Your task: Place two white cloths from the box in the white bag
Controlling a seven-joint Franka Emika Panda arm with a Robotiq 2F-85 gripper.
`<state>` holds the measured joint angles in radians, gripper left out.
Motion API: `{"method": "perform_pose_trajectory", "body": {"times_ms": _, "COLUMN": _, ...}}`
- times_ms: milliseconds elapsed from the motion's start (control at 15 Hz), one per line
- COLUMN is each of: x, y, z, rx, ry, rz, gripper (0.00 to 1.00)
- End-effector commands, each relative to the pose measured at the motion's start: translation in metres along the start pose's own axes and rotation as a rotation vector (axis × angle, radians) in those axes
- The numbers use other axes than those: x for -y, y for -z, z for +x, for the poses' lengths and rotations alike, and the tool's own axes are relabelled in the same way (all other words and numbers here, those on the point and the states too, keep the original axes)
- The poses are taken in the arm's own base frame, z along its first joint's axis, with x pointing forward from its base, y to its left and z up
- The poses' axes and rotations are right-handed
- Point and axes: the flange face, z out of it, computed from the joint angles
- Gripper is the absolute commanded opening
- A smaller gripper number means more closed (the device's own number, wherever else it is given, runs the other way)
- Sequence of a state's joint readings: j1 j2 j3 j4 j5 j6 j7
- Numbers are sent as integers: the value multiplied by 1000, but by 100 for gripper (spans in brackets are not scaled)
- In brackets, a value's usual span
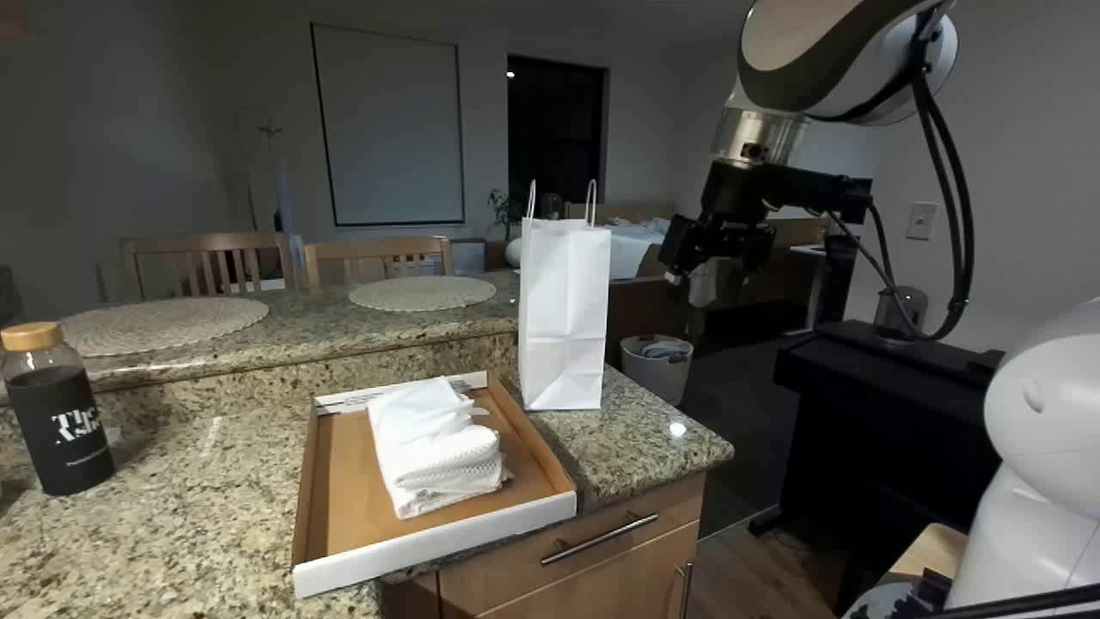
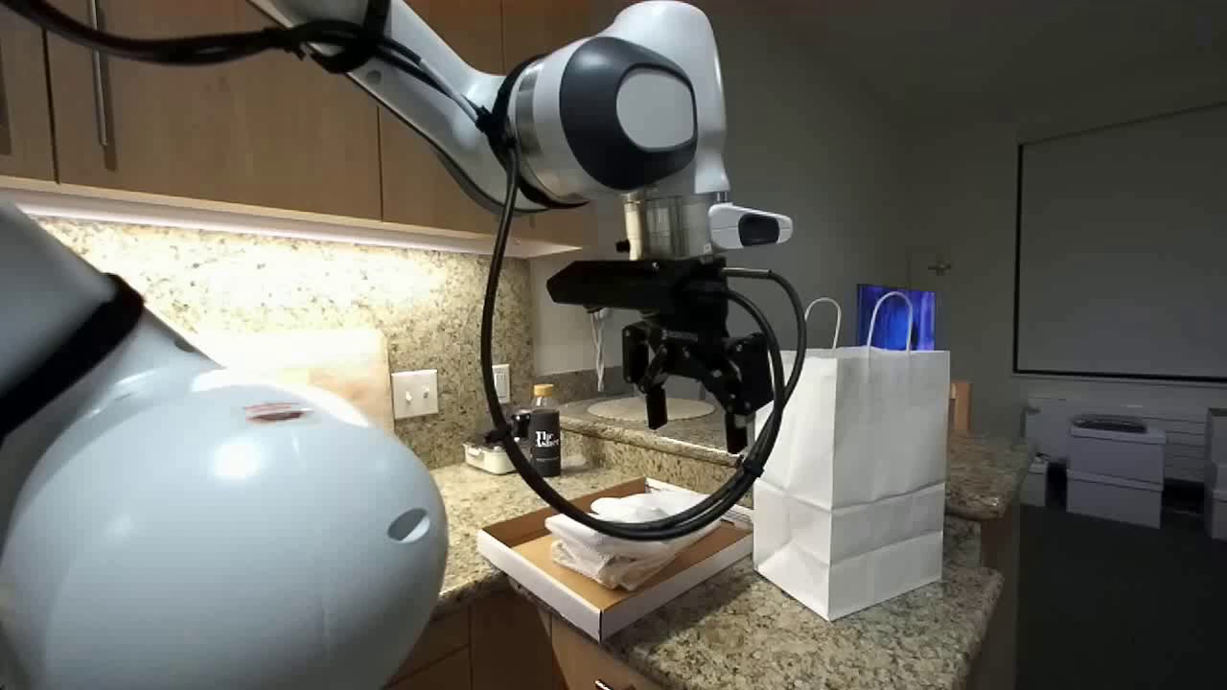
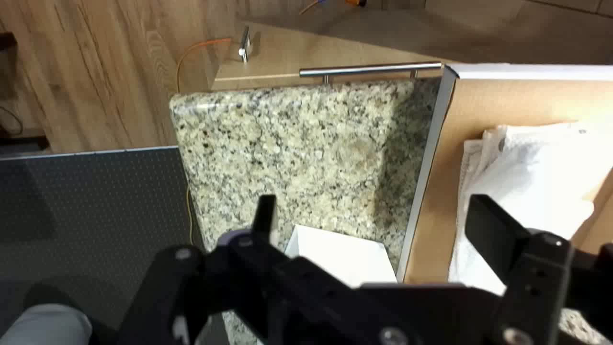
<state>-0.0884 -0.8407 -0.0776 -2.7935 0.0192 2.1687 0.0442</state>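
The gripper (image 2: 697,420) is hanging right of centre in an exterior view, its fingers (image 2: 657,407) standing wide apart and holding nothing. At right, the white bag (image 2: 853,479) is standing upright on the counter (image 2: 748,642); what it is containing cannot be told. In an exterior view the box (image 1: 434,543) is lying at lower centre, bearing the white cloths (image 1: 438,447) in a folded stack whose count is unclear. At far left a bottle (image 1: 64,430) is standing. With no cloth in the grip, the step in hand is presumably a pick from the box. The next move is probably calling for bringing the gripper over the stack, lowering it, and pinching the top cloth alone.
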Motion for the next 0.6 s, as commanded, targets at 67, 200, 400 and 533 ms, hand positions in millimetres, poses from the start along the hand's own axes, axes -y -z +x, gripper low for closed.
{"method": "perform_pose_trajectory", "body": {"times_ms": 67, "x": -1, "y": -19, "z": -11, "rx": 54, "ry": -1, "rz": -3, "gripper": 100}}
{"method": "perform_pose_trajectory", "body": {"times_ms": 200, "x": -1, "y": -26, "z": -13, "rx": 72, "ry": -2, "rz": -5, "gripper": 100}}
{"method": "perform_pose_trajectory", "body": {"times_ms": 400, "x": -1, "y": -26, "z": -13, "rx": 72, "ry": -2, "rz": -5, "gripper": 100}}
{"method": "perform_pose_trajectory", "body": {"times_ms": 533, "x": -1, "y": -26, "z": -13, "rx": 72, "ry": -2, "rz": -5, "gripper": 100}}
